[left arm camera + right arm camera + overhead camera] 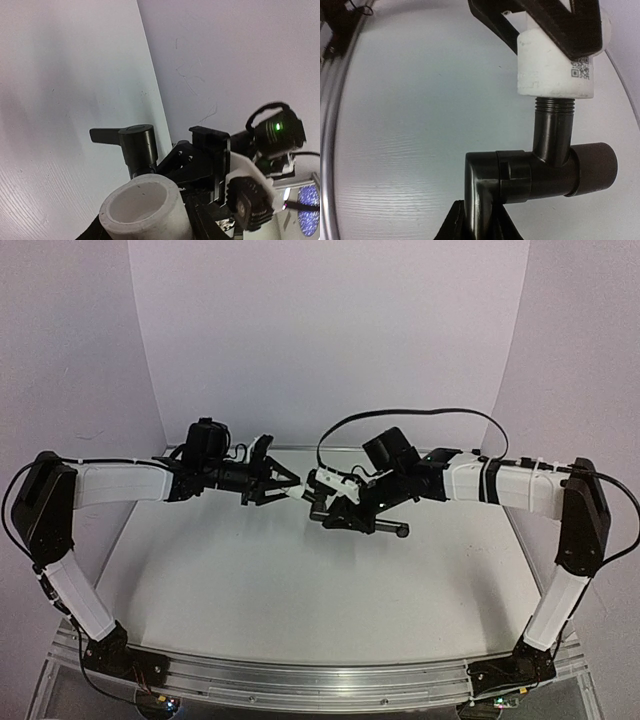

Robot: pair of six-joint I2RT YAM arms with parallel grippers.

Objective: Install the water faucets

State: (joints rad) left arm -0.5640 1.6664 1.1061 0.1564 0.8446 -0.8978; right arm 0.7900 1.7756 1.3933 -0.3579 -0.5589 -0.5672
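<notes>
A white bench (pixel 300 610) with a faint wood grain fills the lower part of the scene. Plain pale walls (pixel 330 330) close it in at the far edge and both sides. An aluminium rail (pixel 320 675) runs along the near edge and carries the two arm bases. A black cable (pixel 400 415) loops above the right arm.

Both arms reach inward and meet above the bench, near the middle of its far edge. The left gripper (pixel 288 487) is clamped on the white fitting (pixel 545 70), its dark fingers (pixel 560 25) crossing the fitting's upper part. The right gripper (pixel 475 227) is closed tight on the black faucet (pixel 540 170), pinching its elbow end from below. Both parts hang in the air, clear of the surface.

The top view shows the faucet's long thin rod (pixel 375 527) jutting toward the right edge, below the right wrist. At that size the joint between the parts is hard to read.

The right wrist view shows the joint plainly. A threaded black stem (pixel 554 106) rises from the faucet body into the bottom of the fitting, with a few threads bare. A small printed code (pixel 580 70) sits on the fitting's side.

The left wrist view looks down the fitting's open bore (pixel 137 202), which is hollow and thick-walled. Behind it stands a round black cap (pixel 137 145) with a flat lever (pixel 104 135) pointing left. Further back is the right wrist camera with a green light (pixel 277 126).
</notes>
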